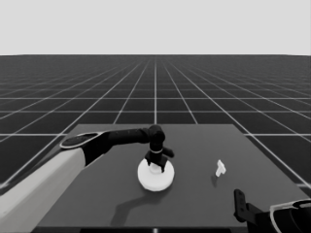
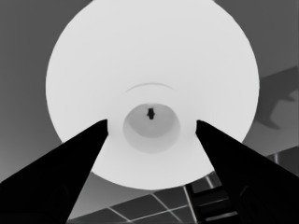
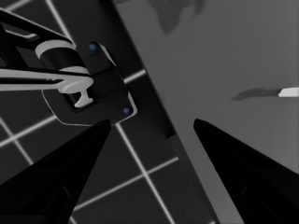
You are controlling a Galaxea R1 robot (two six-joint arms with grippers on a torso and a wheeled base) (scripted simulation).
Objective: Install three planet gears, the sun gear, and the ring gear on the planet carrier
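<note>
Even, dim light; soft shadows fall on the table.

A dark, flat table is seen standing on a dark floor that is ruled with a grid of pale lines running back to a level horizon, above which a pale blank band is spread across the whole width.

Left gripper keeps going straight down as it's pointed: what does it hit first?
Probably the large white round disc: the left gripper, fingers open, points at the disc's central hole. The remaining gap is unclear.
</note>
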